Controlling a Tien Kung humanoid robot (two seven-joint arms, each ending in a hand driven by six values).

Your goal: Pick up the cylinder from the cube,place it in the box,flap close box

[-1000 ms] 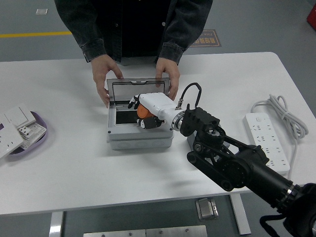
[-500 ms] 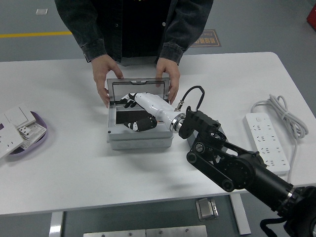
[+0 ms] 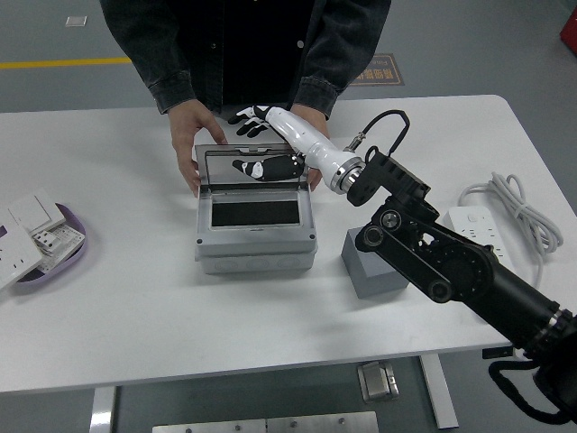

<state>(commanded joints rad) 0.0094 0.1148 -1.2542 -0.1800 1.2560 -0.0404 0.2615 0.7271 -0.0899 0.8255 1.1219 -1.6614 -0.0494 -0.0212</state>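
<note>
The right hand (image 3: 261,126), fingers spread and empty, reaches over the raised lid (image 3: 255,169) of the box (image 3: 255,236) near the counter's (image 3: 135,307) far edge. The cylinder is out of sight, presumably inside. Swinging the lid shut could pinch the person's hands (image 3: 191,135) steadying it.

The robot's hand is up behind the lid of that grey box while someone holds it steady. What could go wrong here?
The right hand reaches over the raised lid, close to the person's hands gripping the box; swinging the lid down might pinch their fingers. The push could also slide the box toward the near edge if the person lets go. The arm passes over the grey cube and could nudge it.
</note>
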